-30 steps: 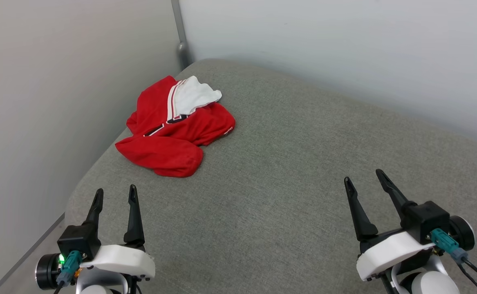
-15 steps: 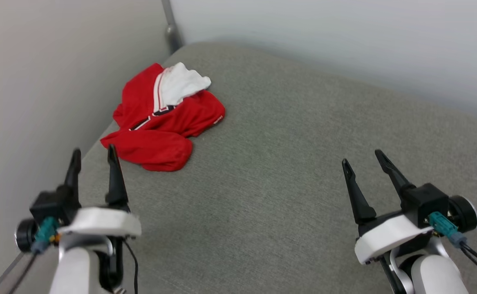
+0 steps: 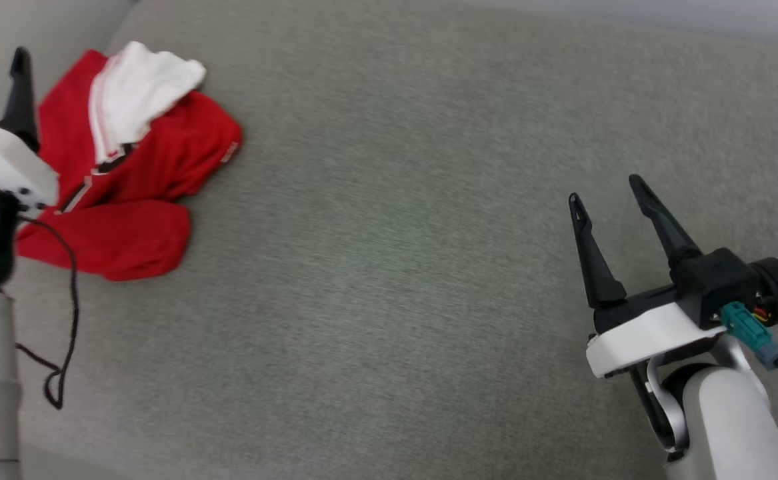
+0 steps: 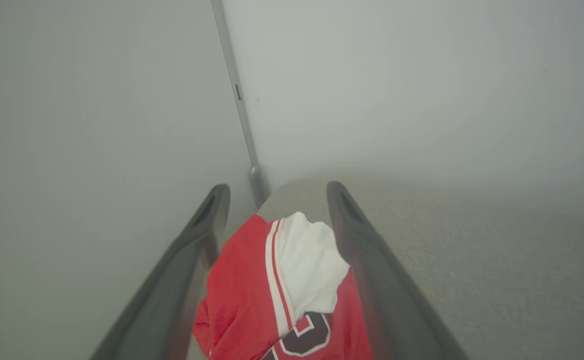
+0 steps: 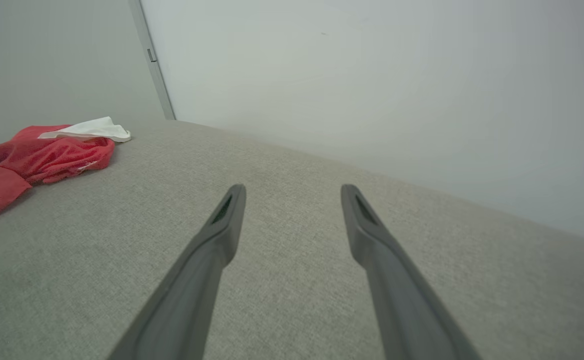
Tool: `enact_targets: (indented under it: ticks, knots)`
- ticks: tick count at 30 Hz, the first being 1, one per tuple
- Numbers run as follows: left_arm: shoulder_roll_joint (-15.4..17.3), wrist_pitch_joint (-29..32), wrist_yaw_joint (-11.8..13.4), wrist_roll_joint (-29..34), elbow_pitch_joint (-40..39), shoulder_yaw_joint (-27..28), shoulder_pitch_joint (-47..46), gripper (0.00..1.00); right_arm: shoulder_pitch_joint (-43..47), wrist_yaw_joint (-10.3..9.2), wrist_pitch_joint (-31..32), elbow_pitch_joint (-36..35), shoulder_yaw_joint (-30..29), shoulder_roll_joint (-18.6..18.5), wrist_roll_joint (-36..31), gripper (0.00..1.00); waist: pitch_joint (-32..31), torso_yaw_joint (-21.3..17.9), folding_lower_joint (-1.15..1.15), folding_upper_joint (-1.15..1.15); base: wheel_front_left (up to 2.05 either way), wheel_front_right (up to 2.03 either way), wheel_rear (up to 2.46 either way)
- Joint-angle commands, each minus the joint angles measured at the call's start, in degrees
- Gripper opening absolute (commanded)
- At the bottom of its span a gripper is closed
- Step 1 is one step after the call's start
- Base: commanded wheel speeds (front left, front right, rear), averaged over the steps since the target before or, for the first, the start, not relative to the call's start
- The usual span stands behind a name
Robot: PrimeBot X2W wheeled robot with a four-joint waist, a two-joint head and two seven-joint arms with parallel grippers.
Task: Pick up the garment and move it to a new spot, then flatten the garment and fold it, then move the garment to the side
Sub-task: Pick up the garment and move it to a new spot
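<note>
As far as garment (image 3: pixel 129 193) goes: crumpled red heap lying on far-left part of grey padded surface (image 3: pixel 395 280), not yet flattened or folded. White sleeve (image 3: pixel 142 87) is flopped over top of heap, w/ red/white striped trim (image 4: pixel 276 280) running along its edge. Black char w/ white outline (image 4: pixel 307 340) shows partly below sleeve in left wrist view, rest cut off by frame edge. One red lobe (image 3: pixel 115 247) sticks out at heap's near end. Small white mark (image 3: pixel 231 152) on right-hand fold, too small to read.

Left hand (image 4: pixel 277 192): fingers spread wide, i.e. open. Left wrist view looks along the fingers w/ garment framed in the gap between them. Head view has one dark finger (image 3: pixel 19 87) right at heap's left edge. Contact w/ cloth: can't tell. Black cable (image 3: pixel 74 293) loops down off left arm, in front of heap's near end and the surface.

Right hand (image 3: pixel 605 189): also open, fingers apart, over bare surface on robot's right, well apart from garment. Right wrist view has garment (image 5: pixel 36 150) far off to its left, low and bunched, sleeve on top.

Behind garment: two pale walls (image 4: pixel 397 90) meet at a corner, grey vertical strip (image 4: pixel 236 90) down the joint, surface's rounded corner just below it.
</note>
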Motion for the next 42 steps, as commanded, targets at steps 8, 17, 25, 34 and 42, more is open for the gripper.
enact_targets:
  ticks: [8, 17, 25, 34, 42]
  knots:
    - [7.95, 20.52, -0.35, -12.27, 10.01, -3.87, -2.26, 1.0, -2.94, -0.02, -2.06, 0.92, 0.04, -0.05, 0.31, 1.0, 9.4, -8.02, -0.01, 0.0, 0.0, 0.0, 0.0]
    - [8.23, 34.29, -0.24, -20.28, 22.15, -3.58, 0.92, 1.0, -4.79, -0.02, -3.51, 2.72, 0.61, -0.04, 0.89, 1.0, 11.33, -8.99, -0.01, 0.0, 0.0, 0.0, 0.0]
    - [7.26, 26.94, -0.32, -20.18, 22.85, -3.8, -0.93, 0.0, -4.85, -0.02, -3.52, 3.11, 0.25, -0.04, 0.83, 1.0, 9.33, -8.32, -0.01, 0.0, 0.0, 0.0, 0.0]
    - [10.66, 7.21, 0.95, -13.05, 20.64, -5.68, -6.18, 0.0, -2.3, -0.02, -4.58, 4.6, -1.67, -0.04, 2.24, 1.0, 1.55, -7.4, -0.01, 0.0, 0.0, 0.0, 0.0]
    - [10.37, -8.84, 0.56, -7.69, 18.42, -9.24, -10.44, 0.0, 0.97, -0.02, -5.37, 5.2, -3.23, -0.03, 4.73, 1.0, -6.66, -8.45, -0.01, 0.0, 0.0, 0.0, 0.0]
